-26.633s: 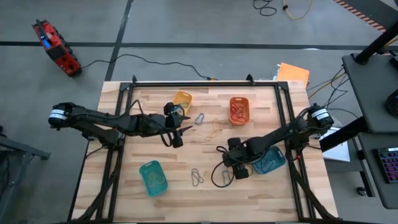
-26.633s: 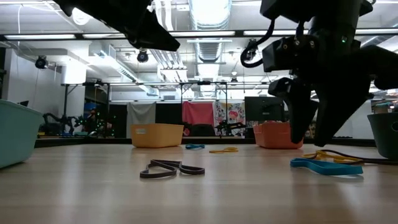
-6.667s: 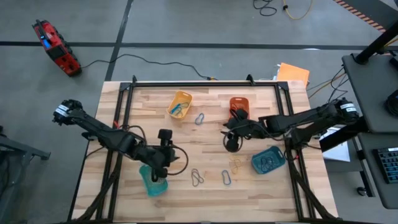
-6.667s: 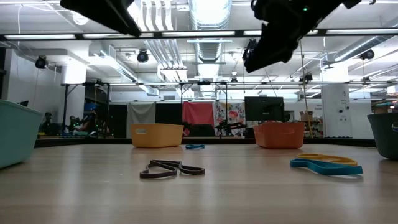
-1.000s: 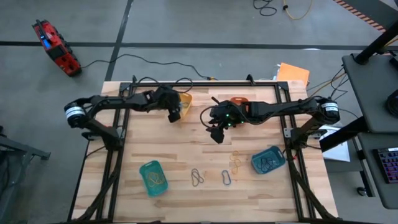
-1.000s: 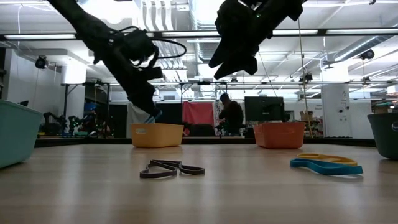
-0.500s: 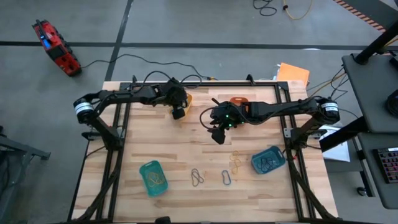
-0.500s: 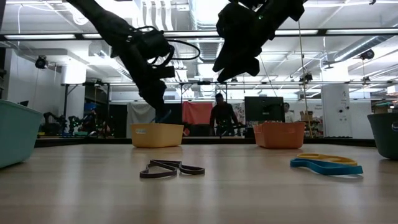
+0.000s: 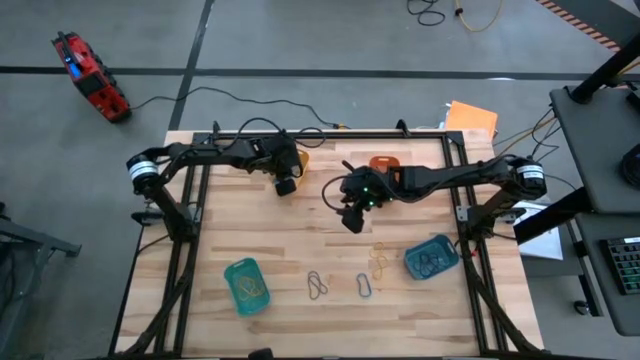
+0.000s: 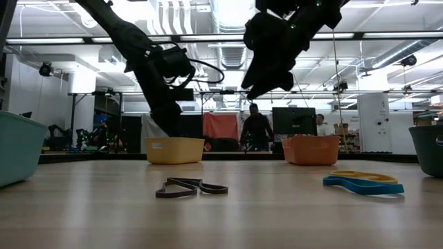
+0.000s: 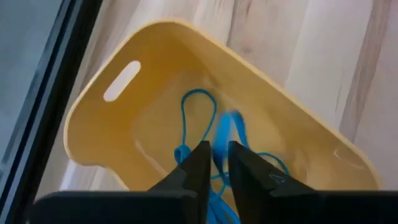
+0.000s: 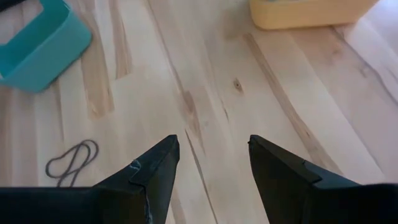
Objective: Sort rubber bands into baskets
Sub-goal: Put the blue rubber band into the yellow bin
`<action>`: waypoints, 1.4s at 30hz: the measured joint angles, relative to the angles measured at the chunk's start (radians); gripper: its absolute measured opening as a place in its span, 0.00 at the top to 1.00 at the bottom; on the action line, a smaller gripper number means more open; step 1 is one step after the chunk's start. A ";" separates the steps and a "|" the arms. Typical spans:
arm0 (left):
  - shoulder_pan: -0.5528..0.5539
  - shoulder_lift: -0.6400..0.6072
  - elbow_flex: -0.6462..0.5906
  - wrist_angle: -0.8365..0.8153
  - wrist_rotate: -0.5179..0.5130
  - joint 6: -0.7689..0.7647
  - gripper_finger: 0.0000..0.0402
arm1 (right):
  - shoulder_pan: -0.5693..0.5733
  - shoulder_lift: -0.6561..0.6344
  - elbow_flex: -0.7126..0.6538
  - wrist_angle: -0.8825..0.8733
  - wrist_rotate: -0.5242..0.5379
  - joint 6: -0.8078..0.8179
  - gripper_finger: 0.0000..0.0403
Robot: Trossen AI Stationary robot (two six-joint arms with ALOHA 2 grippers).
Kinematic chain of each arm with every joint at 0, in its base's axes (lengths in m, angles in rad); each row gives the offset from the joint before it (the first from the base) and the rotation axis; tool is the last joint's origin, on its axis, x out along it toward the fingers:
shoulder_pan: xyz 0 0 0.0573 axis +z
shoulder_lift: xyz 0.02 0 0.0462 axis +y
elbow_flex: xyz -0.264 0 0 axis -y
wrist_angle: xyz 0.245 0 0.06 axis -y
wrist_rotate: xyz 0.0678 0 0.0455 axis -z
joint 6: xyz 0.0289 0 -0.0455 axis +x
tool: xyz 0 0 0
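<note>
Four small rounded plastic baskets sit spread over the pale wooden table (image 9: pixel 250 230), presumably one per colour: yellow basket (image 11: pixel 155 93), orange basket (image 9: pixel 384 162), teal-green basket (image 9: pixel 246 287) and darker blue-teal basket (image 9: pixel 432 258). The left gripper (image 11: pixel 214 165) hangs right above the yellow basket, fingers only a narrow slit apart with a blue rubber band (image 11: pixel 231 134) in that slit over the blue loops inside; whether it is pinched or falling I cannot tell. The right gripper (image 12: pixel 213 158) hovers mid-table with fingers spread and empty, likely waiting. Grey (image 9: pixel 317 285), blue (image 9: pixel 364 286) and yellow rubber bands (image 9: pixel 381 266) lie unsorted near the front.
</note>
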 joint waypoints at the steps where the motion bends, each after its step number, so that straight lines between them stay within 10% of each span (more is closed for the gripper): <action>1: 0.000 -0.001 0.000 -0.003 0.000 -0.006 0.88 | 0.000 0.000 -0.006 0.000 0.000 0.000 0.53; 18: -0.093 -0.231 -0.002 -0.049 -0.005 -0.086 0.74 | 0.053 -0.016 -0.022 -0.268 -0.010 0.094 0.53; 42: -0.590 -0.465 -0.093 0.013 -0.223 -0.262 0.75 | 0.304 -0.016 -0.026 -0.375 0.014 0.085 0.53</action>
